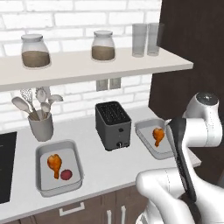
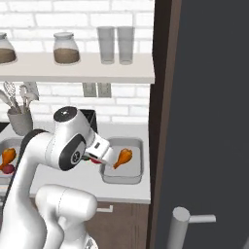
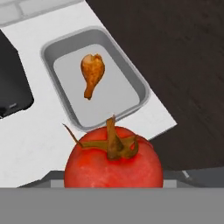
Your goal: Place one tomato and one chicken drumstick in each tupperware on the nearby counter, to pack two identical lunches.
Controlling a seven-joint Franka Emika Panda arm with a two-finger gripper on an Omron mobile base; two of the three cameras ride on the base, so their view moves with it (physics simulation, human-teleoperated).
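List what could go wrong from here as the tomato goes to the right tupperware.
1. The tomato is round; dropped from height, it might bounce or roll out of the shallow right tupperware.
2. That tupperware sits near the counter end, so a miss could send the tomato off the edge.
3. It may land on the drumstick and knock it aside.

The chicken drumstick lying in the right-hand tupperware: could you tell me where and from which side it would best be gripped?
Probably the thick, rounded meaty end of the chicken drumstick, taken from straight above. It lies flat and alone on the floor of the tupperware, clear of the walls, and tapers to a thin bone end that offers less to hold. The claw already carries a tomato, though.
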